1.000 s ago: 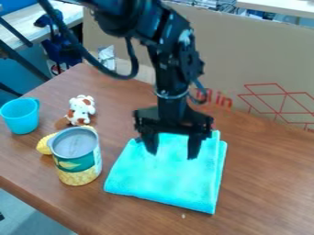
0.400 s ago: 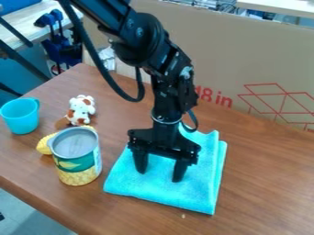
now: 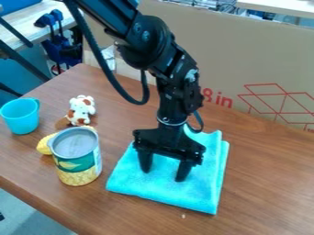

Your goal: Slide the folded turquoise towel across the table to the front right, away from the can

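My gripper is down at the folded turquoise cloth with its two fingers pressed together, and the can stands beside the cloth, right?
Not quite: the camera view shows the gripper with its two fingers apart, cloth visible between them. It is down at the folded turquoise cloth, and the can does stand beside the cloth.

Tabletop [image 3: 264,183]: black gripper [image 3: 164,175], fingers apart, at folded turquoise cloth [image 3: 205,195]. Can [image 3: 76,160] toward front edge; blue cup [image 3: 21,118] left; spotted toy [image 3: 80,110] nearer back-left corner. Cardboard [image 3: 215,46] along back edge.
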You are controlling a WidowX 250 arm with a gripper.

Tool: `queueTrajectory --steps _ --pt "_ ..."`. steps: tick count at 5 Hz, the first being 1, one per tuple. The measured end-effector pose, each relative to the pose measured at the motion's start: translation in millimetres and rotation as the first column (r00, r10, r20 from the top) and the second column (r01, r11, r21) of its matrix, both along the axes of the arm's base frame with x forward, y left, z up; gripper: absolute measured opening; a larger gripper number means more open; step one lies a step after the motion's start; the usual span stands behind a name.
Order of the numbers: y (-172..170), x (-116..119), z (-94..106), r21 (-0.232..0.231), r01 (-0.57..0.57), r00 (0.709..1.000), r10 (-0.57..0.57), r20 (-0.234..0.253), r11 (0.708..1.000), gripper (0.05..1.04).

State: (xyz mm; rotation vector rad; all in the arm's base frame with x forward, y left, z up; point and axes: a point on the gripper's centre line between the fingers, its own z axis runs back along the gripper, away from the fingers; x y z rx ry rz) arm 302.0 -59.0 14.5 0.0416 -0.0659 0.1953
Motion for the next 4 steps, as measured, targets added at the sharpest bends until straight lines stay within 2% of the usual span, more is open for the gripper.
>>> queueTrajectory --steps 1,3,4 --pt "-30 12 -1.3 -0.07 -0.003 0.999 0.006 0.031 0.998 1.001" --pt "-108 32 -0.3 -0.122 0.154 0.986 -0.144 0.081 0.981 1.001" --pt "-123 34 -1.6 -0.135 0.182 0.982 -0.172 0.08 0.974 1.001"
